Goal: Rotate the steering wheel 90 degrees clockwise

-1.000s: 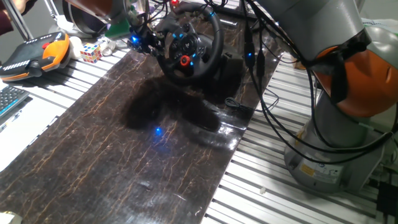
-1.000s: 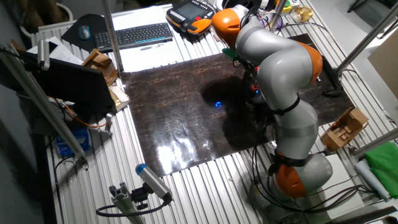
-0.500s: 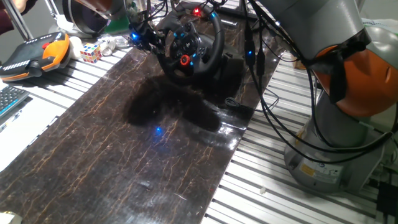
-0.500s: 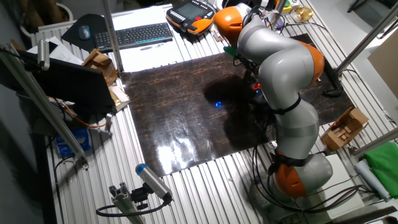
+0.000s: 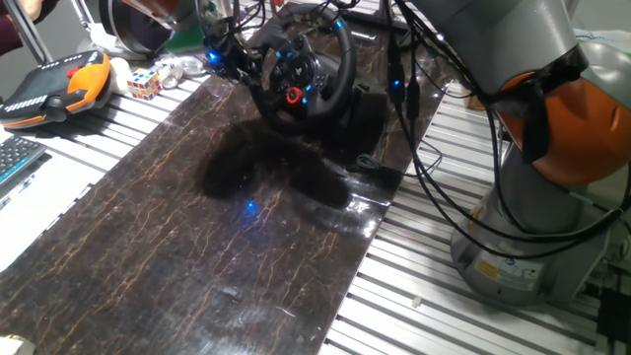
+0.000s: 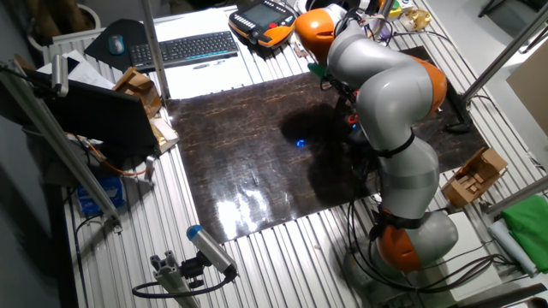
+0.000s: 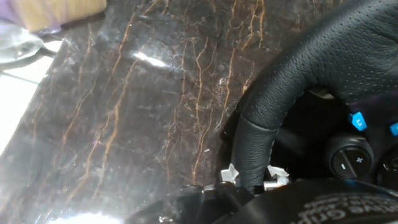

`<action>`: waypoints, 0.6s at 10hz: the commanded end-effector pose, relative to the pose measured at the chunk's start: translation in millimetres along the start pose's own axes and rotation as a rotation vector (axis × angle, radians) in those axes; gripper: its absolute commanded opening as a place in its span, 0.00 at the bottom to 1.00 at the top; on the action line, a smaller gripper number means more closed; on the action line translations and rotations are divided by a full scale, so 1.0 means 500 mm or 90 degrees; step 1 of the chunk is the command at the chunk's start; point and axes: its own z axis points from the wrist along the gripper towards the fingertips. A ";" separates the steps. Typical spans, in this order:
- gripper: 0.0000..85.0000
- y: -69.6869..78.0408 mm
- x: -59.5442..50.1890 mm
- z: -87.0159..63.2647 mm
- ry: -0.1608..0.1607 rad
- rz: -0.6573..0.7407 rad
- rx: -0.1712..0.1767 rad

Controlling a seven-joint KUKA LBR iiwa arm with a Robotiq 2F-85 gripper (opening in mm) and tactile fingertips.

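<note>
The steering wheel (image 5: 299,77) is black with a thick rim, a red button and blue-lit buttons on its hub. It stands at the far end of the dark marbled mat (image 5: 197,247). My gripper (image 5: 229,59) is at the rim's upper left edge. In the hand view the stitched leather rim (image 7: 298,74) passes between my two fingertips, and the gripper (image 7: 252,177) is shut on it. Blue-lit hub buttons (image 7: 357,121) show at the right. In the other fixed view my arm (image 6: 385,85) hides the wheel.
An orange teach pendant (image 5: 59,84), a Rubik's cube (image 5: 144,83) and a keyboard (image 5: 15,158) lie left of the mat. Black cables (image 5: 424,148) hang beside the wheel. The robot's base (image 5: 532,227) stands at the right. Cardboard boxes (image 6: 137,90) sit by the mat's edge.
My arm has shifted slightly at the wheel, and the rim and hub have turned a little with the gripper. A red light above the wheel lit up briefly and is gone now.
</note>
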 end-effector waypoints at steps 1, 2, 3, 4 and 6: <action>0.01 -0.001 -0.001 0.001 0.000 0.006 0.001; 0.01 0.000 -0.003 0.001 0.001 0.011 0.001; 0.01 0.001 0.000 0.001 -0.001 0.007 0.003; 0.12 0.003 0.004 -0.001 -0.005 -0.002 0.003; 0.47 0.007 0.009 -0.010 -0.004 -0.008 0.001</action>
